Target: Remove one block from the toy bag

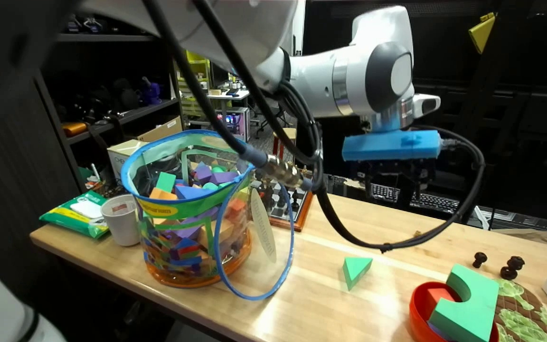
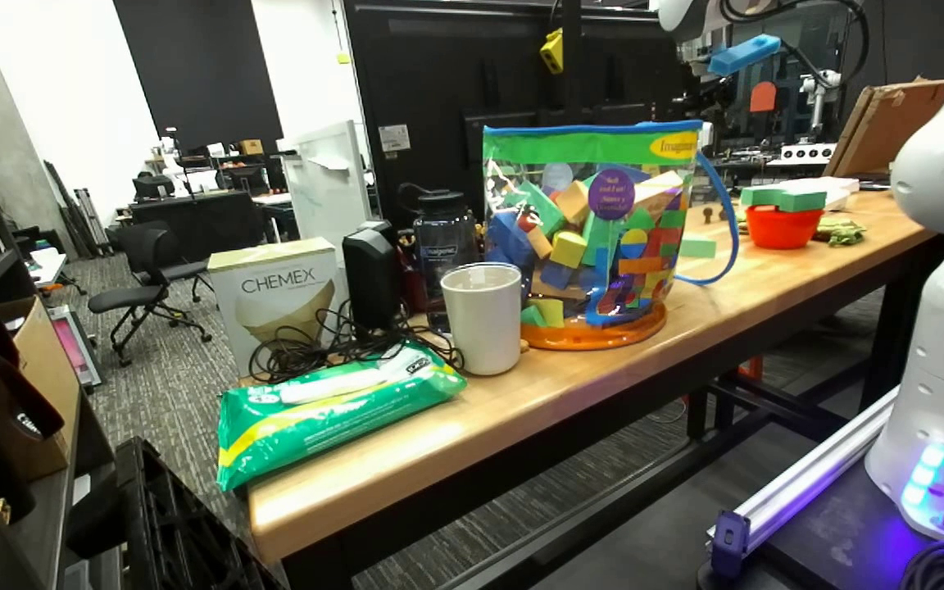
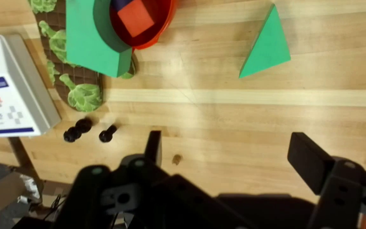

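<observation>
The block is a small green triangular wedge (image 1: 356,270) lying on the table between the toy bag and a red bowl. It also shows in the wrist view (image 3: 270,47), near the top, and partly behind the bag's strap in an exterior view (image 2: 697,247). The toy bag (image 1: 193,205) is a clear tub with a blue rim and strap, full of colourful blocks; it stands upright, also in an exterior view (image 2: 562,147). My gripper (image 3: 227,143) is open and empty, high above the table. In an exterior view the gripper (image 1: 392,187) hangs beyond the block, apart from it and the bag.
A red bowl (image 1: 413,308) holds blocks and a large green piece (image 1: 475,301). A mug (image 2: 482,319) and a green-and-white packet (image 2: 341,418) stand beside the bag. A chessboard (image 1: 304,211) is behind it. Dark chess pieces (image 1: 480,259) and a white box (image 3: 10,89) lie nearby.
</observation>
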You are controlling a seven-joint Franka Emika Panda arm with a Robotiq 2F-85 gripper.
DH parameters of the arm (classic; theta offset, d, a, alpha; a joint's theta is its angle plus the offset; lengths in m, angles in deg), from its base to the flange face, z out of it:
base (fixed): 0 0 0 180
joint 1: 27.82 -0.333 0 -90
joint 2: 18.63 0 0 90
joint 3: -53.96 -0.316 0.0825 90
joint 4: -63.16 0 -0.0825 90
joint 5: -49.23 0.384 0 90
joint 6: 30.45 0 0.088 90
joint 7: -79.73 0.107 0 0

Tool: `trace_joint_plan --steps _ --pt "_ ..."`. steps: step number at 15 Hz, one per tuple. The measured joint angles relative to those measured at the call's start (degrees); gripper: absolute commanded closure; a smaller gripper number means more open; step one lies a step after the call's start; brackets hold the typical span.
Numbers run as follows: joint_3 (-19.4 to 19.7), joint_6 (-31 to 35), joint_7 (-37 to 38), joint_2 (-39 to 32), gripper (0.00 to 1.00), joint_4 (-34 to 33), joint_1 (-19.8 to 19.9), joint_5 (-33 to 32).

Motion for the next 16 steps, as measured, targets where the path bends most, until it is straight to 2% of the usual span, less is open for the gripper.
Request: trace_joint_plan --steps 7,16 --pt "-4.4 0.1 -0.2 15.0 0.00 3.8 -2.3 -6.2" --pt "-6.9 1.0 -8.7 26.8 0.00 11.2 -7.9 -6.7"
